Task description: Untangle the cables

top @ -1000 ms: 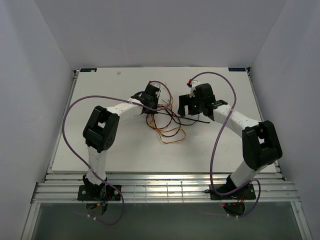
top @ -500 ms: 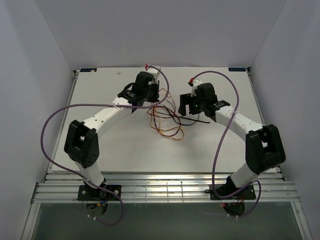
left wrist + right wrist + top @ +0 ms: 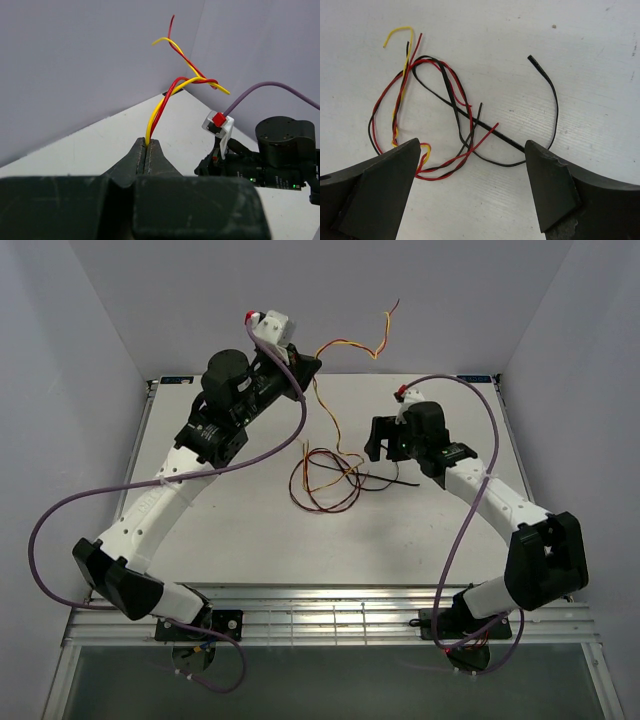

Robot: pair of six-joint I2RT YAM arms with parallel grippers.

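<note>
Here my left pincer (image 3: 148, 150) is clamped on a yellow-red pair (image 3: 157, 107), held high above the far edge of the tabletop (image 3: 220, 530), likely to draw it from the cables (image 3: 325, 478) mid-tabletop; my right pincer (image 3: 470, 167) gapes over them, ready to pin.

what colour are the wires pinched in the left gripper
Yellow and red wires in the left gripper; best in the left wrist view.

Thin yellow, red and black cables (image 3: 330, 472) lie looped on the white worktop (image 3: 250, 525) between the arms. One strand rises rearward into the left arm's fingers (image 3: 136, 159); the right arm's fingers (image 3: 385, 185) sit above the loops.
</note>
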